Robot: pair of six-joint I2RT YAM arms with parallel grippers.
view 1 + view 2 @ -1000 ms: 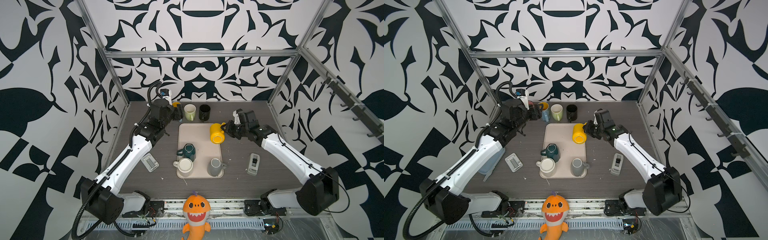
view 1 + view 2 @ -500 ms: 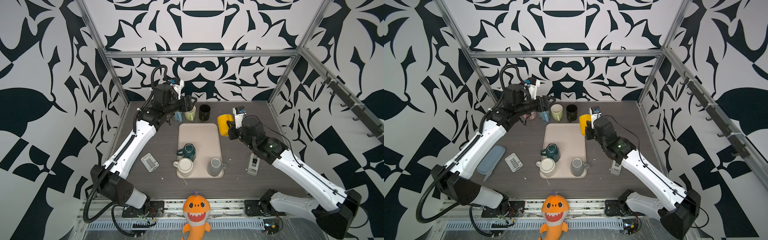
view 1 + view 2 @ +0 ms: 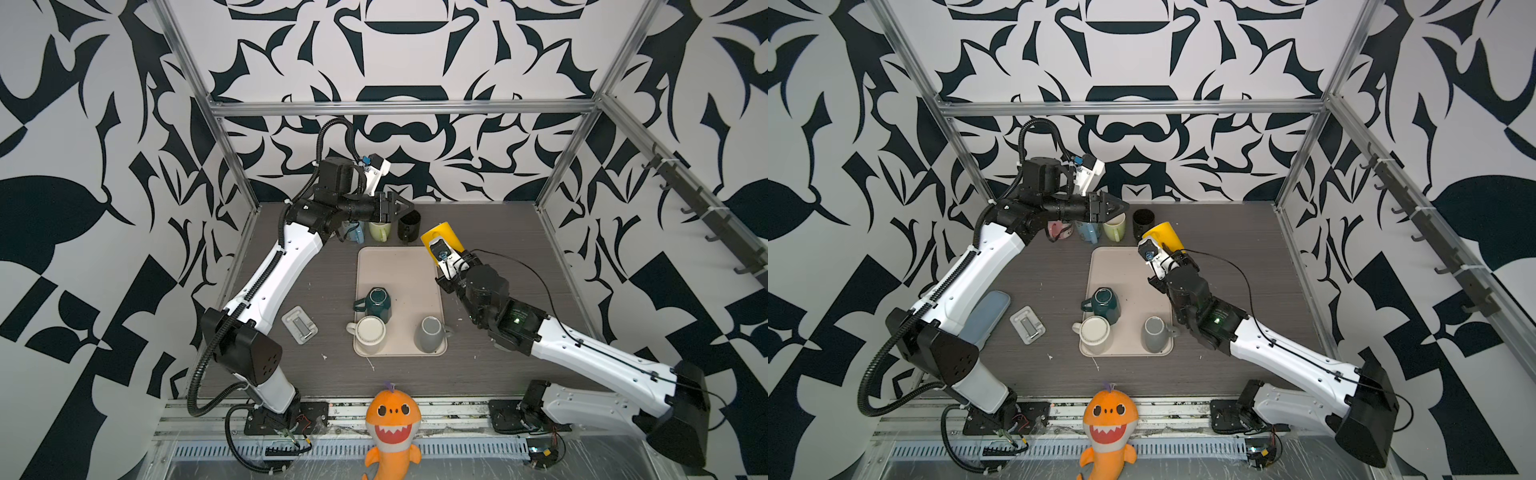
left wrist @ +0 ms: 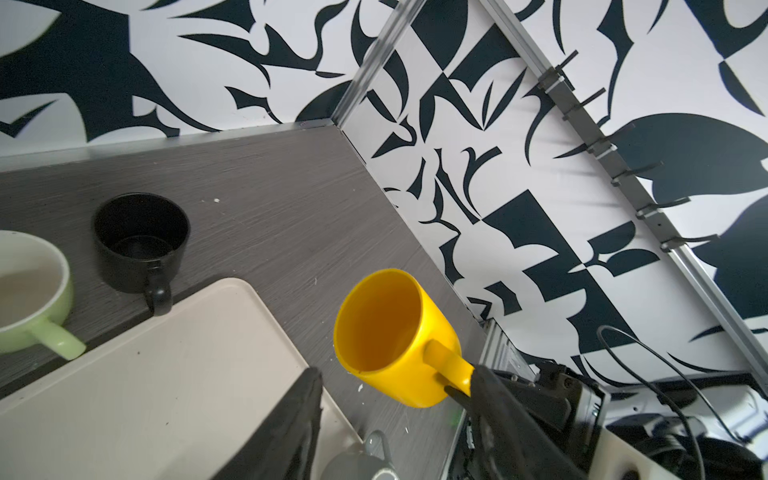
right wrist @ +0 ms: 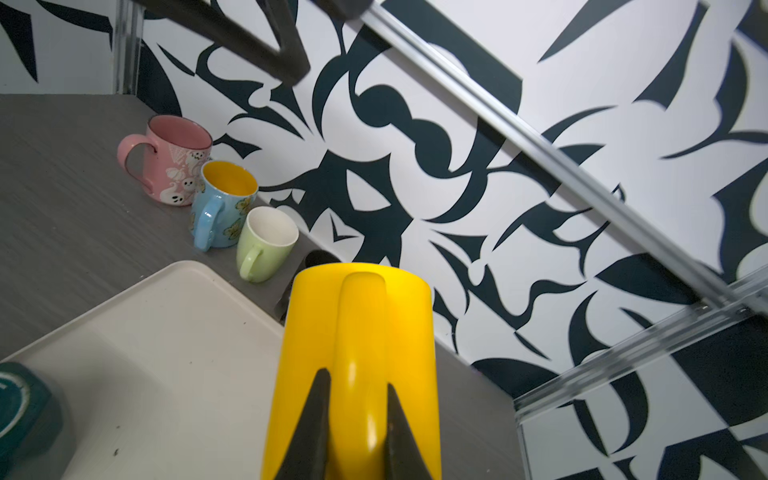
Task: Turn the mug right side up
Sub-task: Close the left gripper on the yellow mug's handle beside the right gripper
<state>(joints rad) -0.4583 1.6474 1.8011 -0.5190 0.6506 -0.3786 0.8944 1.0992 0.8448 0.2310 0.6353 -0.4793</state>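
Grey desk [image 3: 498, 266] in both top views, with yellow mug [image 3: 445, 232] held aloft near far right corner of tray [image 3: 399, 266]. Left claw [image 3: 409, 206] spread, empty, above black mug [image 3: 409, 226]. Left wrist view: yellow mug tilted, mouth facing the camera. Right wrist view: right claw [image 5: 356, 379] pinching mug handle.

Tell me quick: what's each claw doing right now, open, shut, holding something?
Left gripper: open, holding nothing.
Right gripper: shut on the handle of the yellow mug, which is held in the air.
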